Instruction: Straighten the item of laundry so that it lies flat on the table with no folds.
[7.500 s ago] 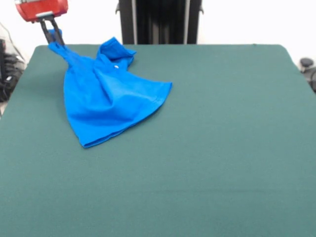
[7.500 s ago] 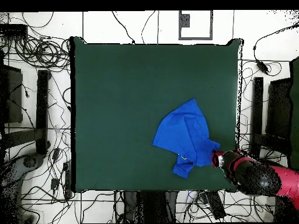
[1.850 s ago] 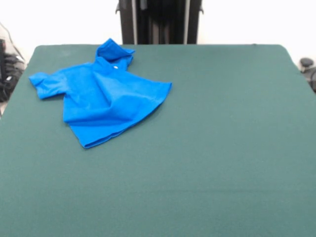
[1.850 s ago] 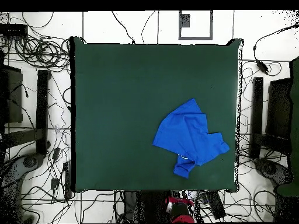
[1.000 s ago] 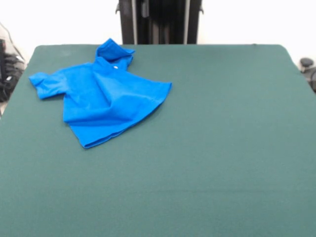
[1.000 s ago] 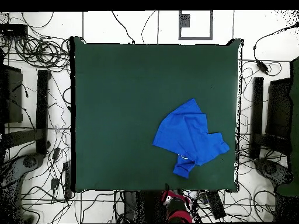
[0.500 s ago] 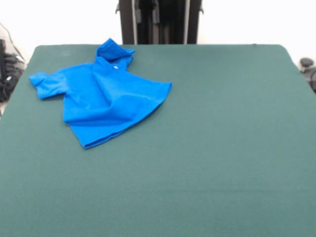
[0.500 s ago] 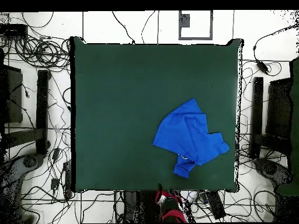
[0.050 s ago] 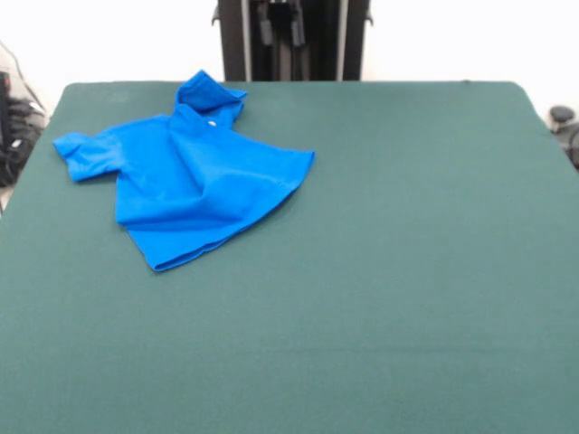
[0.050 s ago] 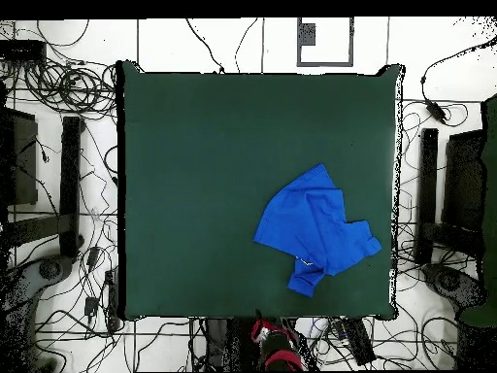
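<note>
Evenly lit, bright and diffuse, nothing harsh. Washed out to near white behind the table (image 9: 380,271) in the front view. Only a thin soft shadow under the lower hem of the T-shirt (image 9: 185,181), faint shading in its folds. No glare on the matte green felt. Slightly soft overall, front edge of the table no crisper than the far edge. From overhead, flat light on the table (image 10: 194,175), T-shirt (image 10: 313,228) saturated, barely any shadow round it.

Front camera angled down at the table (image 9: 407,271); overhead straight down, same table.
</note>
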Action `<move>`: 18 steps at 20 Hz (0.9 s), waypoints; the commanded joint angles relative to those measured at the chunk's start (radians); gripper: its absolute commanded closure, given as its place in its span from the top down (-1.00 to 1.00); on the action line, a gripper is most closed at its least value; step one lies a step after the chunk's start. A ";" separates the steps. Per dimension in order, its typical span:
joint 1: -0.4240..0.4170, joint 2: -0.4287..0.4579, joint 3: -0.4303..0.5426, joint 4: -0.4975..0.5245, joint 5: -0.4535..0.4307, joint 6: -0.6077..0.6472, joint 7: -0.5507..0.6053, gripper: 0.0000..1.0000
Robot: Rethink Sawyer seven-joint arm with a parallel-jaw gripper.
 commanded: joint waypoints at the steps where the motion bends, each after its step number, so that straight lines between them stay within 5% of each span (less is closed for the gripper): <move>1: 0.030 0.034 0.084 -0.154 0.068 -0.073 0.268 1.00; 8: 0.018 -0.012 0.092 -0.163 0.072 -0.003 0.237 1.00; 18: 0.015 0.061 0.085 -0.228 0.054 -0.010 0.224 1.00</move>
